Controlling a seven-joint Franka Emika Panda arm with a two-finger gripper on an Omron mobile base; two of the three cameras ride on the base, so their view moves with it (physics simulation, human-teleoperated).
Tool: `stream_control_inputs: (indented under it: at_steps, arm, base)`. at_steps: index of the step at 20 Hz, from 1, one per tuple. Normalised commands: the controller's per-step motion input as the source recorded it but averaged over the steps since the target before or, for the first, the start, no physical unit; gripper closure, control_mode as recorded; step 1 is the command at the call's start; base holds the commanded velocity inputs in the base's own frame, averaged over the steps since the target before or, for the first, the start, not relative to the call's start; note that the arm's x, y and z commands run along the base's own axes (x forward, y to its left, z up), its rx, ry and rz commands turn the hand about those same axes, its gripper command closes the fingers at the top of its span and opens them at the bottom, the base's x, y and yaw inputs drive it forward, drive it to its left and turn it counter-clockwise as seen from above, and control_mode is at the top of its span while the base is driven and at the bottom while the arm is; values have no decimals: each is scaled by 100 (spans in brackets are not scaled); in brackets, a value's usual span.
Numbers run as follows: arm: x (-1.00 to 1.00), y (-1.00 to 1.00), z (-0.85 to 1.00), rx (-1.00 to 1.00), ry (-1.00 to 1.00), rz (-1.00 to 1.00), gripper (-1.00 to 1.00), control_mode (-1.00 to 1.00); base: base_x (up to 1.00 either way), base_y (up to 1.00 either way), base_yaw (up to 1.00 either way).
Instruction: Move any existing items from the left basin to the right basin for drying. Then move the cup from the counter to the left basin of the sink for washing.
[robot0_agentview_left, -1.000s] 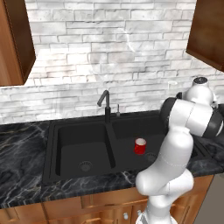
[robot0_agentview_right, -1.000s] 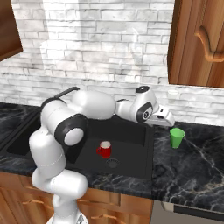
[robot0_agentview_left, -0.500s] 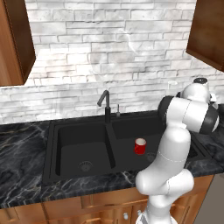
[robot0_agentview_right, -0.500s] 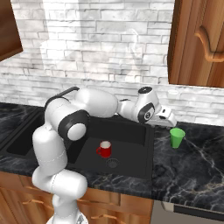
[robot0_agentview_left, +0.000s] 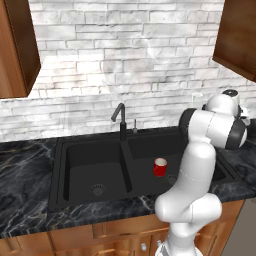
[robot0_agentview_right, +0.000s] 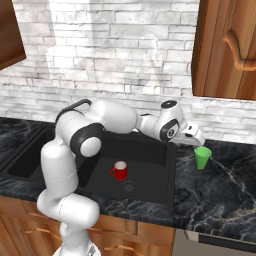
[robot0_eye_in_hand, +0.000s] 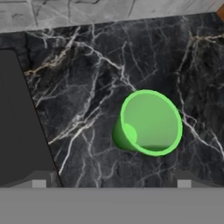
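Note:
The green cup (robot0_agentview_right: 202, 157) stands upright on the black marble counter (robot0_agentview_right: 225, 190), just right of the sink. My gripper (robot0_agentview_right: 198, 142) hangs just above it, open and empty. In the hand view the green cup (robot0_eye_in_hand: 148, 122) shows its open mouth a little right of centre, beyond my gripper (robot0_eye_in_hand: 111, 181), whose fingertips (robot0_eye_in_hand: 39, 179) stand wide apart. The red cup (robot0_agentview_left: 160, 167) with a white inside stands upright in the right basin (robot0_agentview_left: 150, 150), near the drain, and shows again as the red cup (robot0_agentview_right: 119, 171). The left basin (robot0_agentview_left: 95, 172) holds nothing but its grey drain.
A slim black faucet (robot0_agentview_left: 120, 117) rises behind the ridge between the basins. The sink's edge (robot0_eye_in_hand: 17, 122) lies close on the left of the hand view. A wooden wall cabinet (robot0_agentview_right: 225, 50) hangs over the counter to the right, against the white brick wall.
My hand has drifted slightly right, over the green cup. Both cups stay where they were.

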Motion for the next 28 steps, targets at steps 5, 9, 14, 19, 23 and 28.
stream_control_inputs:
  at_steps: [5,9,14,19,23,28]
  arm:
    - [6,-14,-4,0,0,0,-100,-100]
    - [7,-15,-6,0,0,0,-100,-100]
    - [4,-14,-9,0,0,0,-100,-100]
    - [0,-7,-11,0,0,0,-100,-100]
    - [2,-2,-11,0,0,0,-100,-100]
    - [7,-2,-9,0,0,0,-100,-100]
  base:
    - [0,0,0]
    - [0,0,0]
    - [0,0,0]
    - [0,0,0]
    - [0,0,0]
    - [0,0,0]
